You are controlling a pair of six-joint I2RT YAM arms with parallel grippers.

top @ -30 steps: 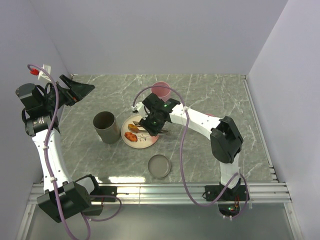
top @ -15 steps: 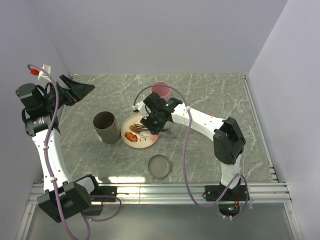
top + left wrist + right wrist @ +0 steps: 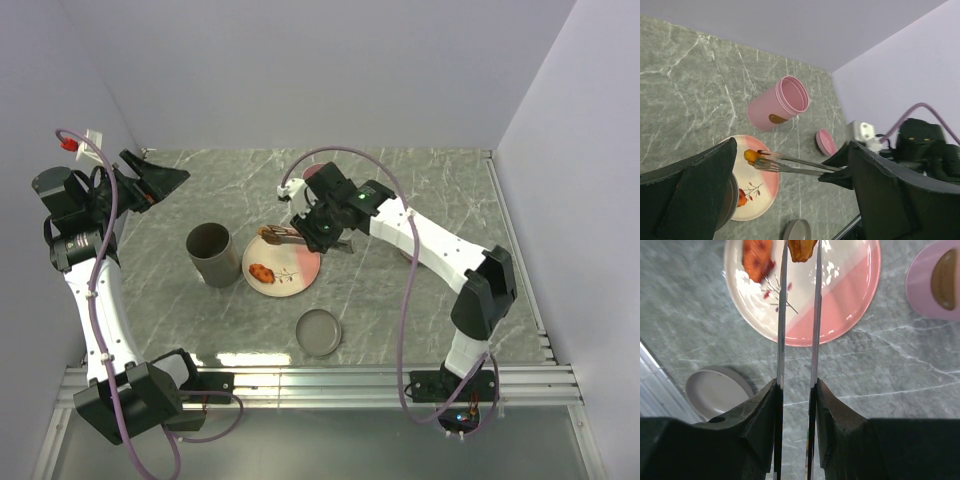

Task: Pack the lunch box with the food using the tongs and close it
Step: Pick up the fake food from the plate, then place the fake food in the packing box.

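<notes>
My right gripper [image 3: 322,232] [image 3: 796,385] is shut on the silver tongs [image 3: 290,234] [image 3: 781,315], one arm against each finger. The tong tips pinch an orange-brown chunk of food [image 3: 268,234] [image 3: 751,155] [image 3: 801,249] above the far left rim of the pink-and-white plate [image 3: 295,270] [image 3: 840,305]. Another orange chunk [image 3: 260,271] [image 3: 757,260] lies on the plate. Two round containers stand open: a grey one [image 3: 212,252] left of the plate and a pink one [image 3: 312,172] [image 3: 780,102] behind it. I cannot tell which is the lunch box. My left gripper [image 3: 165,180] [image 3: 791,145] hangs open, high at the far left.
A grey lid [image 3: 319,332] [image 3: 715,392] lies on the marble table in front of the plate. A pink lid [image 3: 825,142] lies right of the pink container, hidden under my right arm in the top view. Walls close in the back and both sides.
The right arm has lifted the tongs off the plate with a chunk pinched in the tips. One chunk stays on the plate. The left arm has not moved.
</notes>
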